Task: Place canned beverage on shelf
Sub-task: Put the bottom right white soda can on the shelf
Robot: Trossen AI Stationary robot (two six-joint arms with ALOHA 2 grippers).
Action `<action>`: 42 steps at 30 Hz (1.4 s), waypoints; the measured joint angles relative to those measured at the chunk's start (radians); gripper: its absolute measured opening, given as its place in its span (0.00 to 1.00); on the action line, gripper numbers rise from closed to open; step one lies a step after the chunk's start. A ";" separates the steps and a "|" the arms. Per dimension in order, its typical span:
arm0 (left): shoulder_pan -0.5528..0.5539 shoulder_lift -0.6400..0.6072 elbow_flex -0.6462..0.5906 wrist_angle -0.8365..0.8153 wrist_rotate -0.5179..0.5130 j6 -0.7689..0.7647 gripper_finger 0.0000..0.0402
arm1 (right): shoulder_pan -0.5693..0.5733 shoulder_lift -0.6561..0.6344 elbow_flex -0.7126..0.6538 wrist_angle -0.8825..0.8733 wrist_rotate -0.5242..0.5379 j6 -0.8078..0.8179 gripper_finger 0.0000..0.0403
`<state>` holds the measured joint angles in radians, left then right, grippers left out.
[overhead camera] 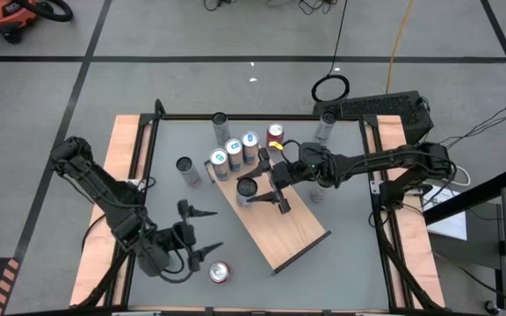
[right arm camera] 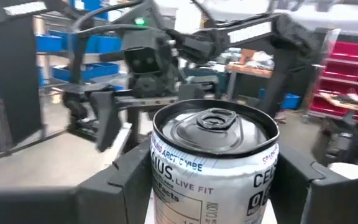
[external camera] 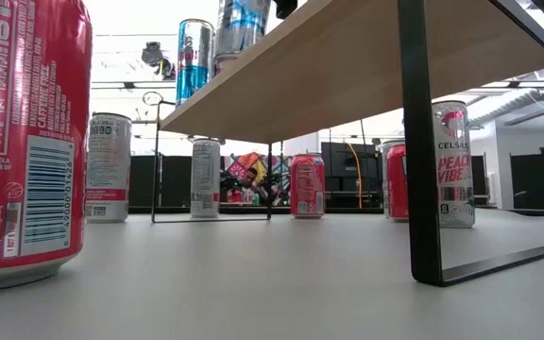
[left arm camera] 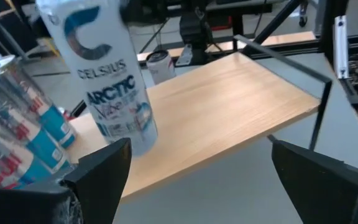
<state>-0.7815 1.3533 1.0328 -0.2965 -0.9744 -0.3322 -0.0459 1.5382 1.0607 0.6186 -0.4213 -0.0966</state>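
From above we see the shelf [overhead camera: 281, 221] lying at a slant across the middle of the grey bench [overhead camera: 341, 211], its upper corner crowded by three blue-and-silver cans [overhead camera: 234, 154] in a short row. The right end effector [overhead camera: 262, 195] reaches in from the right side and sits over the upper part of the shelf, its fingers clamped on either side of a white Celsius can [right arm camera: 213, 165], which stands upright between them; in the high view this can [overhead camera: 247, 188] shows as a dark round top just above the board. In the right wrist view the can's silver lid and pull tab face us, with the two dark fingers pressed against its sides. The left end effector [overhead camera: 197, 230] waits near the front left of the bench, off the shelf, its fingers spread wide with nothing between them. Just beside it, toward the front edge, a red can [overhead camera: 220, 273] stands on the bench. A lone silver can [overhead camera: 185, 169] stands left of the shelf, another red can [overhead camera: 275, 134] stands behind it, and two more silver cans [overhead camera: 325, 125] stand near the back edge. From bench height the shelf's wooden underside [external camera: 348, 57] rides on thin black legs.
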 joint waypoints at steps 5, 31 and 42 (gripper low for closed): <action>0.000 0.000 0.000 -0.004 -0.010 -0.003 0.95 | -0.021 0.042 0.035 0.038 0.005 0.008 0.53; -0.032 0.001 -0.001 -0.030 -0.021 -0.029 0.95 | -0.060 0.148 0.144 -0.080 -0.052 0.009 0.53; -0.032 0.001 -0.001 -0.037 -0.021 -0.028 0.95 | -0.059 0.148 0.144 -0.087 -0.052 0.010 0.55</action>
<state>-0.8135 1.3544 1.0321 -0.3338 -0.9958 -0.3607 -0.1051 1.6867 1.2049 0.5319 -0.4736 -0.0865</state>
